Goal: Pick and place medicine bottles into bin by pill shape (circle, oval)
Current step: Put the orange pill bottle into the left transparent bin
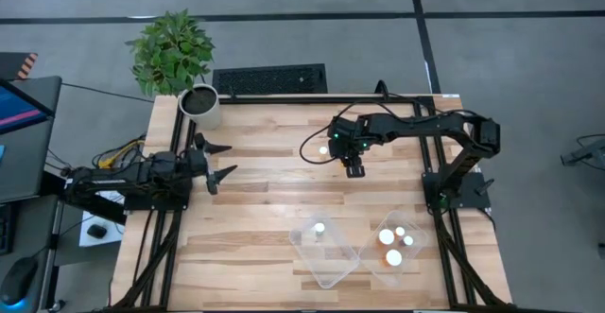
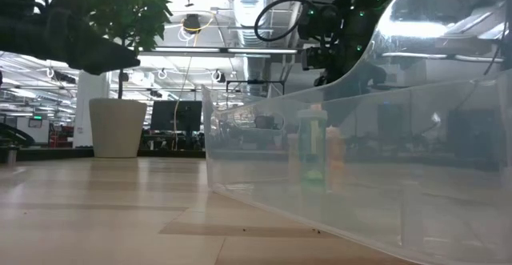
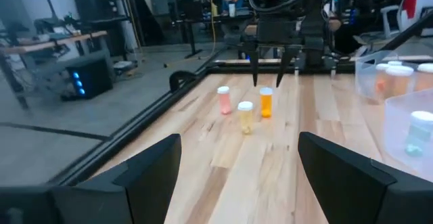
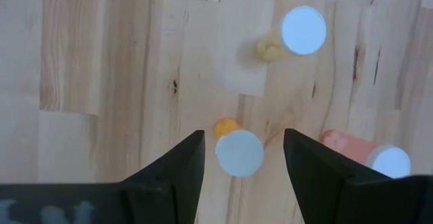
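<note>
Three small white-capped bottles stand upright on the wooden table: a pink one [image 3: 224,100], a yellow one [image 3: 245,117] and an orange one [image 3: 266,103]. My right gripper [image 4: 243,135] is open and points down just above the orange bottle [image 4: 237,152], with one finger on each side of its cap and touching nothing. It also shows in the high view [image 1: 354,165]. The yellow bottle [image 4: 302,30] and the pink bottle [image 4: 387,160] stand beside it. My left gripper [image 1: 225,161] is open and empty near the table's left edge.
Two clear bins stand at the near right. The left bin [image 1: 331,266] holds one bottle [image 1: 319,228]. The right bin [image 1: 378,268] holds several bottles [image 1: 400,231]. A white plant pot [image 1: 200,105] stands at the far left corner. A keyboard [image 1: 269,78] lies beyond the far edge.
</note>
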Motion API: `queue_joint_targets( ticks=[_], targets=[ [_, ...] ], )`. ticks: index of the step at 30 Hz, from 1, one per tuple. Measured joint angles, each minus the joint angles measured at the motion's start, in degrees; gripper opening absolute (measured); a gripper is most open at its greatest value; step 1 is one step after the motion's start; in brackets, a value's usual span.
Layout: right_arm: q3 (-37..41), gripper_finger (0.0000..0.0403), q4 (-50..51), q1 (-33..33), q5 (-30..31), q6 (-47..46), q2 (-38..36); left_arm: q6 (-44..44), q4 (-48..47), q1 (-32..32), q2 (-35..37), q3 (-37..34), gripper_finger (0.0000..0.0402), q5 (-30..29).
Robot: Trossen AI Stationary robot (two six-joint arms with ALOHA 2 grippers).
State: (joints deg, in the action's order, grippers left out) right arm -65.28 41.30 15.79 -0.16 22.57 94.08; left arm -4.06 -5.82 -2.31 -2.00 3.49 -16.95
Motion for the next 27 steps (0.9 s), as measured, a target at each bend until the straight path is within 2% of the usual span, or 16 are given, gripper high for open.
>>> queue_joint_targets(
  ticks=[4,6,9,10,13,16,21,27],
  targets=[
    [0.0,0.0206,0.0,0.0,0.0,0.0,0.0,-2.8,0.4,0.0,0.0,0.0,0.0293,0.2],
    [0.0,0.0206,0.1,0.0,0.0,0.0,0.0,-3.2,2.1,-0.1,0.0,-0.2,0.0293,5.9],
    [0.0,0.0208,0.3,0.0,0.0,0.0,0.0,-3.9,8.1,0.0,0.2,-0.2,0.0293,18.8],
    [0.0,0.0208,0.3,0.0,0.0,0.0,0.0,-4.1,9.7,0.0,0.2,-0.2,0.0293,20.4],
    [0.0,0.0206,0.3,0.0,0.0,-0.2,0.0,-5.8,15.0,0.0,0.2,-3.0,0.0293,18.2],
    [0.0,0.0204,0.4,0.0,0.0,-1.0,0.0,-7.1,13.4,0.0,-0.7,-2.8,0.0293,12.8],
    [0.0,0.0205,0.6,0.0,0.0,-1.1,0.0,-6.8,13.0,0.1,-0.5,-2.9,0.0293,14.3],
    [0.0,0.0207,0.1,0.0,0.0,0.2,0.0,-2.4,8.2,0.1,-0.5,-2.9,0.0293,13.3]
  ],
)
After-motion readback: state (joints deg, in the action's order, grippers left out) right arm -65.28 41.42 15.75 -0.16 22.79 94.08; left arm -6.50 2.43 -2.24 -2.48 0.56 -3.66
